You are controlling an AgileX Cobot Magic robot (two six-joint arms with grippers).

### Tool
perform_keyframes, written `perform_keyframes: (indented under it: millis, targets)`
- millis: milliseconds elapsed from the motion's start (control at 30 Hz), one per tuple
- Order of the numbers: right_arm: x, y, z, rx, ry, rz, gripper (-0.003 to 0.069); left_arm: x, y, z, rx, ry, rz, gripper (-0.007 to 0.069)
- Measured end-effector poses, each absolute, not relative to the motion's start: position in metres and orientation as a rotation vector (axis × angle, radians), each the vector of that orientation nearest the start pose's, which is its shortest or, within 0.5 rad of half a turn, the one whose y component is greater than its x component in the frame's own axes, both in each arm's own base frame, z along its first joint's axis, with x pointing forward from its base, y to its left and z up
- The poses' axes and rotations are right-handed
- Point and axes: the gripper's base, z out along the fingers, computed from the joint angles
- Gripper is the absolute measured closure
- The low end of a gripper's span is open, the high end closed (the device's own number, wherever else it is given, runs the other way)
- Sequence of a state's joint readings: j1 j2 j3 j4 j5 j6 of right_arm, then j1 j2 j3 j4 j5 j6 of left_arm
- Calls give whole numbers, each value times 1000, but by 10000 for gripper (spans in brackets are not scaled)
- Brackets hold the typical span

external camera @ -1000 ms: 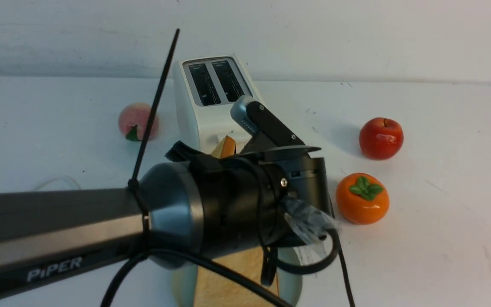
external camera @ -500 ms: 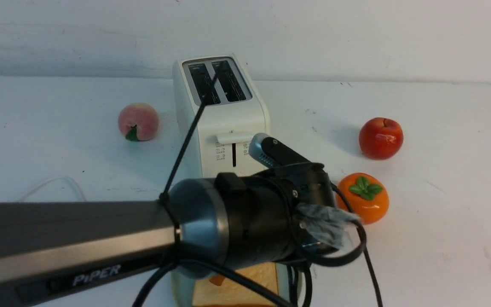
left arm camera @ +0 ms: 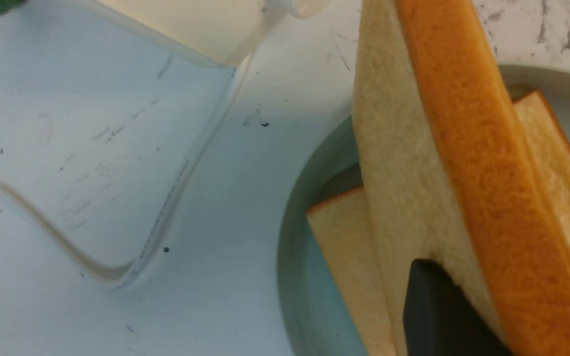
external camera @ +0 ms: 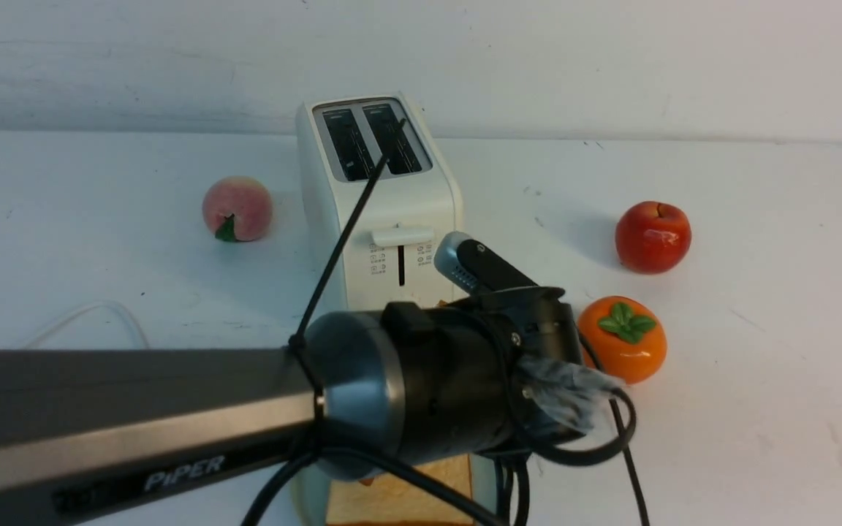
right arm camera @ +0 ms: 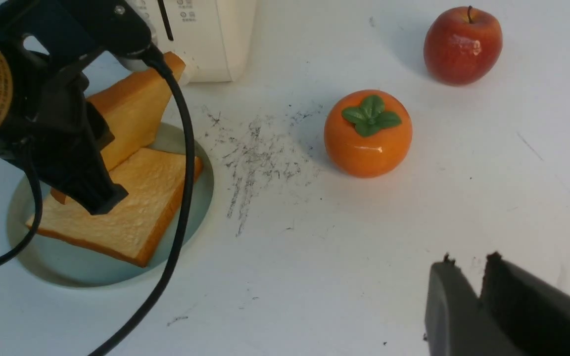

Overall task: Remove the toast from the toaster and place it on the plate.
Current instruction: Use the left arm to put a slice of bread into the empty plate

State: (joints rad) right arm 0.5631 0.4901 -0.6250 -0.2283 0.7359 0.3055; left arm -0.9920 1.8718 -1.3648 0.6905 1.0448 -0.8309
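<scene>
The cream-white toaster (external camera: 381,204) stands at the back, both slots dark and empty. In front of it lies the pale blue-green plate (right arm camera: 67,267) with one slice of toast (right arm camera: 117,207) flat on it. My left gripper (external camera: 461,288) is shut on a second slice of toast (left arm camera: 438,148), held on edge and tilted over the flat slice; one black finger (left arm camera: 438,306) presses its face. The left arm hides most of the plate in the front view. My right gripper (right arm camera: 468,262) hovers above bare table to the right, partly open, with nothing in it.
A peach (external camera: 237,208) sits left of the toaster. An apple (external camera: 653,236) and an orange persimmon (external camera: 622,338) sit to the right, the persimmon close to the plate. The toaster's white cord (left arm camera: 166,207) snakes over the table on the left.
My left arm has come down and to the right with the slice, from in front of the toaster's top to just above the plate. The fruit and toaster have not moved.
</scene>
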Motion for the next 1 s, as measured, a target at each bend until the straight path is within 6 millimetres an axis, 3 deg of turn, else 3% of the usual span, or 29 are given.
perform_keyframes:
  millis: [200, 300, 433, 700, 1000]
  targets:
    - [81, 35, 323, -349, 2047, 271, 552, 251, -275, 239, 599, 2433, 583, 514]
    - [81, 35, 323, -349, 2047, 271, 552, 249, -270, 249, 541, 2431, 576, 514]
    - [81, 35, 323, -349, 2047, 271, 552, 247, -271, 249, 510, 2458, 522, 514]
    - [81, 35, 323, -348, 2054, 273, 546, 251, -285, 216, 557, 2512, 515, 514]
    - [81, 35, 323, -347, 2057, 275, 540, 252, -290, 207, 572, 2528, 484, 514]
